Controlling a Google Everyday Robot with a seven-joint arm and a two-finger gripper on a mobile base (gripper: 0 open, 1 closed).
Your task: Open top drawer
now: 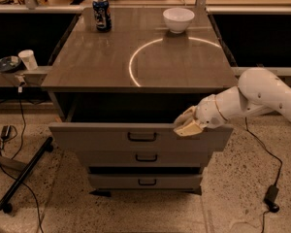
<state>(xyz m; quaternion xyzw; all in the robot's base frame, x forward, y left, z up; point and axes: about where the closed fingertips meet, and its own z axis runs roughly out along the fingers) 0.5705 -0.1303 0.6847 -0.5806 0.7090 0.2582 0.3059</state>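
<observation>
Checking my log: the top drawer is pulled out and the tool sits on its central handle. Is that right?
Not quite. The camera view shows the top drawer pulled out, but the tool is at the right end of the drawer front's upper edge, not on the central handle.

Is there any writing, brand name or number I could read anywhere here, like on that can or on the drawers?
No text here can be read.
Can, at the back of the cabinet top: printed blue label, too blurred to read.
White bowl: no markings seen.
Top drawer front: no markings seen.
Gripper, at the top drawer's upper edge near its right end: no markings seen.
</observation>
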